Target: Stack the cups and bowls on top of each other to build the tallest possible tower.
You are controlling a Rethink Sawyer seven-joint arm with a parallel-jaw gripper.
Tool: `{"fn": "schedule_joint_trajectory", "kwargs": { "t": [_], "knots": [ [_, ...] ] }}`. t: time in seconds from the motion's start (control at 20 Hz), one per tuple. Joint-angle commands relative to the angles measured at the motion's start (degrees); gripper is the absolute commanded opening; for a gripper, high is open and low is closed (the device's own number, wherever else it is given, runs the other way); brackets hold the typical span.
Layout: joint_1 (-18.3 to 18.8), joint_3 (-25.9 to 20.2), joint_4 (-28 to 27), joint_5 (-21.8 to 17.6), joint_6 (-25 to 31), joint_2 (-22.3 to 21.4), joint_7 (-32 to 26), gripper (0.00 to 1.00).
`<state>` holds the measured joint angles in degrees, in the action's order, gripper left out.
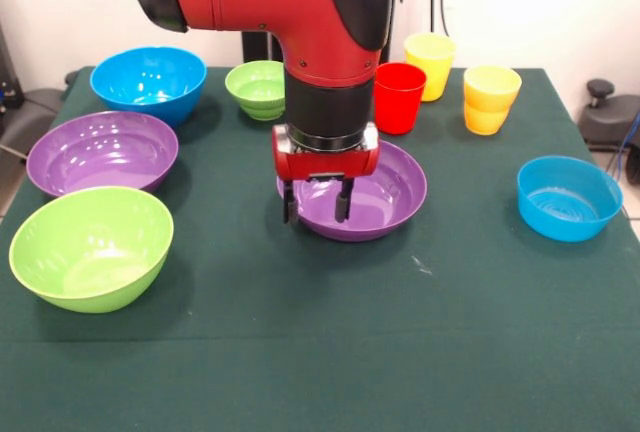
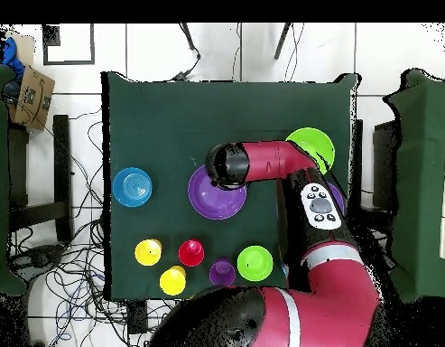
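My gripper (image 1: 316, 204) is open, its fingers (image 1: 290, 202) pointing down over the left part of a large purple bowl (image 1: 385, 192) at the table's middle; I cannot tell if they touch it. In the overhead view the wrist (image 2: 224, 165) hides the gripper above this bowl (image 2: 217, 197). A red cup (image 1: 399, 97) and two yellow cups (image 1: 429, 64) (image 1: 490, 99) stand apart behind it. The purple cup (image 2: 222, 271) shows only in the overhead view. A small green bowl (image 1: 257, 87) and a small blue bowl (image 1: 568, 197) stand alone. Nothing is stacked.
At the left stand a large blue bowl (image 1: 148, 82), a second large purple bowl (image 1: 102, 152) and a large lime green bowl (image 1: 92, 245). The green tablecloth (image 1: 330, 352) covers the table. Chairs and cables lie around the table in the overhead view.
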<state>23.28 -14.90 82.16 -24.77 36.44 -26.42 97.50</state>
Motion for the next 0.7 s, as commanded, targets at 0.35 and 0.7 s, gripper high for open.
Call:
{"fn": "schedule_joint_trajectory", "kwargs": {
  "t": [0.35, 0.7],
  "knots": [
    [-0.13, -4.69, 0.19, 3.33, 11.94, -6.57, -5.12, 1.00],
    [0.53, -4.98, -1.31, 3.32, 15.49, -8.35, -7.41, 1.00]
  ]
}}
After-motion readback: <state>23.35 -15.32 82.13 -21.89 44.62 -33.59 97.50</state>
